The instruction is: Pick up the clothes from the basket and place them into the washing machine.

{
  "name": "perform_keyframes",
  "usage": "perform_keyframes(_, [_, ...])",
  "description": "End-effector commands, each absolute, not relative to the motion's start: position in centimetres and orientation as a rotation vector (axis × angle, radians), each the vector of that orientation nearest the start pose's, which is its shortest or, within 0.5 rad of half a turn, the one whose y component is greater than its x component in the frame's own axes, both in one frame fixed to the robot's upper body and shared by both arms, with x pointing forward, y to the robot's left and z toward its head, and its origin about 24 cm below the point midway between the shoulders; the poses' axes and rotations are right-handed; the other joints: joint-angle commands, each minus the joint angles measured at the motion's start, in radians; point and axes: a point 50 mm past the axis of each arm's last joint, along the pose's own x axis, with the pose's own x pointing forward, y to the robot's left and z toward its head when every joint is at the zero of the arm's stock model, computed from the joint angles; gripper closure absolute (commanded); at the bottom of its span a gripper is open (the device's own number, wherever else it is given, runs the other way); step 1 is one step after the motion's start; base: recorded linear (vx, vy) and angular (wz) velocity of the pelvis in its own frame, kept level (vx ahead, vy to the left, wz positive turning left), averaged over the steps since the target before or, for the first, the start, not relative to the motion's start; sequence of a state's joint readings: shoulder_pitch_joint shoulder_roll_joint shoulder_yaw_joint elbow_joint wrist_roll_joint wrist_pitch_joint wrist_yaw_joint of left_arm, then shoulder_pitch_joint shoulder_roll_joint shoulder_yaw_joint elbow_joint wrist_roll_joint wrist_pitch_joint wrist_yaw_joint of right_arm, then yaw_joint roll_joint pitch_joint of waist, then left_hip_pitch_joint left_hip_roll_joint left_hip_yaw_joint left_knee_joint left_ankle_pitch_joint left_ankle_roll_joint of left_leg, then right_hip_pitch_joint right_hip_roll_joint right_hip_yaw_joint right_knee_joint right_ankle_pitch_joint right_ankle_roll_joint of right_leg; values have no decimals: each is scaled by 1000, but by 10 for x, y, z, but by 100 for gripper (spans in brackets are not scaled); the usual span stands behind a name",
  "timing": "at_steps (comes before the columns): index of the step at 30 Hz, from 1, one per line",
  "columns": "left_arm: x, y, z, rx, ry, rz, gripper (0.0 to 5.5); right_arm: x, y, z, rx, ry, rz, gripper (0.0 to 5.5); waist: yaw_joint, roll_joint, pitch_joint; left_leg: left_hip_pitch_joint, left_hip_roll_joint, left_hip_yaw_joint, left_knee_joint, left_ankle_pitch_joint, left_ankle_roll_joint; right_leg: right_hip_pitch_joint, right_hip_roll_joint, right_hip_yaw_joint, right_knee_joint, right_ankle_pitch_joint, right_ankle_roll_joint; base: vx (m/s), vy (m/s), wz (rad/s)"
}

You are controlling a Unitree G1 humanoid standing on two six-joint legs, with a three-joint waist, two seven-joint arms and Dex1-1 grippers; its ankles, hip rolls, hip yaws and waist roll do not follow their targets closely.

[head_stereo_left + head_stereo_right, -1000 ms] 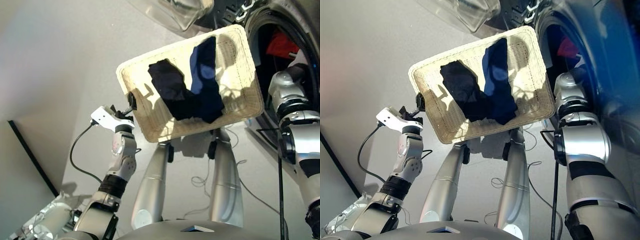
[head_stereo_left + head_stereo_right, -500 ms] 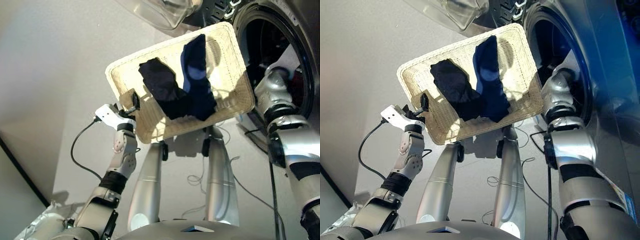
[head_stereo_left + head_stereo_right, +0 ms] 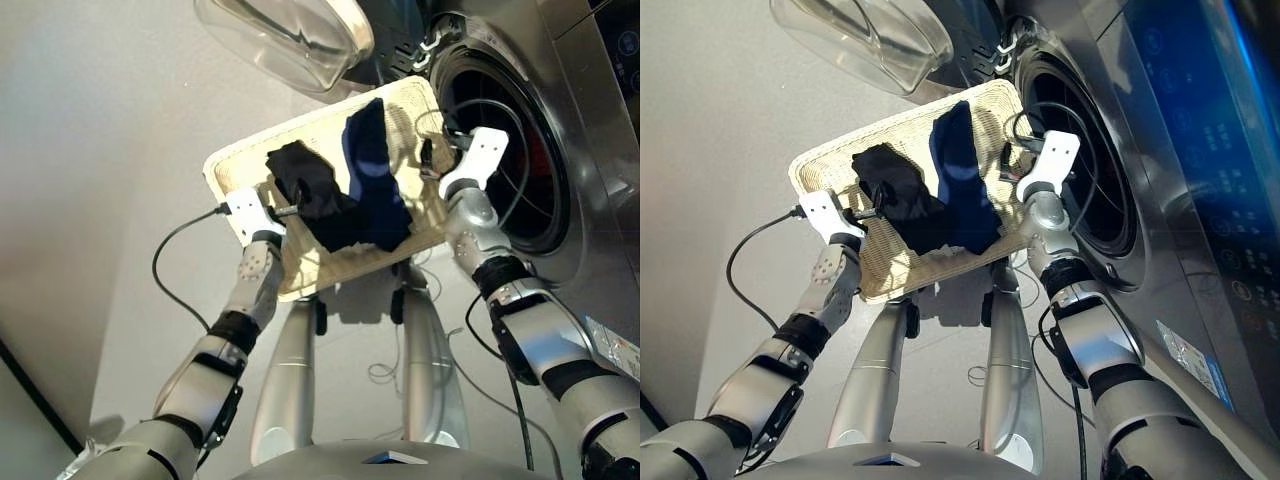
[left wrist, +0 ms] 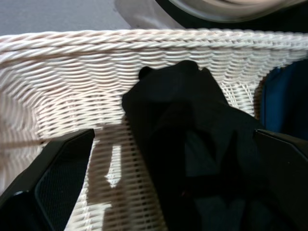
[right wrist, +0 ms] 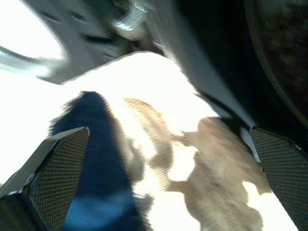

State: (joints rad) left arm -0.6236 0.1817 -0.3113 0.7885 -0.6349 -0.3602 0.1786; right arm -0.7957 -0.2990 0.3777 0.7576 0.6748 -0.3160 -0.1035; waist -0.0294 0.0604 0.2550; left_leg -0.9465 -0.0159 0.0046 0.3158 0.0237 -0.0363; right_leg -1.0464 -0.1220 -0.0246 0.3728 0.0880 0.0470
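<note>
Now we list both claws spread and empty: right gripper (image 3: 432, 157), withdrawn from the washing machine (image 3: 520, 150) drum, over the basket (image 3: 225, 172); left gripper (image 3: 285, 205) advanced above the black garment (image 3: 310, 190), beside the navy garment (image 3: 372, 175). Two remain to load.

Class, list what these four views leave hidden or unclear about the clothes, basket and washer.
- Drum interior: dark in the eye views; contents unreadable.
- Basket: cut off by left wrist view edges.
- Navy garment: blurred in the right wrist view.
- Black garment: folds hide its shape.
</note>
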Motion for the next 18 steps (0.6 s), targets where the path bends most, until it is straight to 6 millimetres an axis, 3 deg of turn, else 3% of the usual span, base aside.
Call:
perform_keyframes(1, [368,127,75,-191,-71,38,0,368,-98,143,210,-325,268,0,-18,15,9,-23,-33,0,3,-36,39,13,53,-13,-59,15,28,0,0,0])
perform_keyframes(8, [381,136,82,-218,-27,127,0,342,-60,134,263,-332,433,0,-63,-7,29,-105,-5,14,79,-68,49,-56,79,7,-40,22,30,-1,2,-196])
perform_keyframes(13, [385,146,86,-216,-19,171,0,332,-48,134,264,-341,491,0,-89,-23,33,-161,7,16,130,-90,55,-106,97,12,-13,23,30,1,0,-37])
perform_keyframes(18, [392,169,98,-267,-33,249,0,322,-39,146,260,-399,572,0,-121,-49,39,-223,19,17,179,-113,58,-168,118,12,26,18,29,0,3,-78])
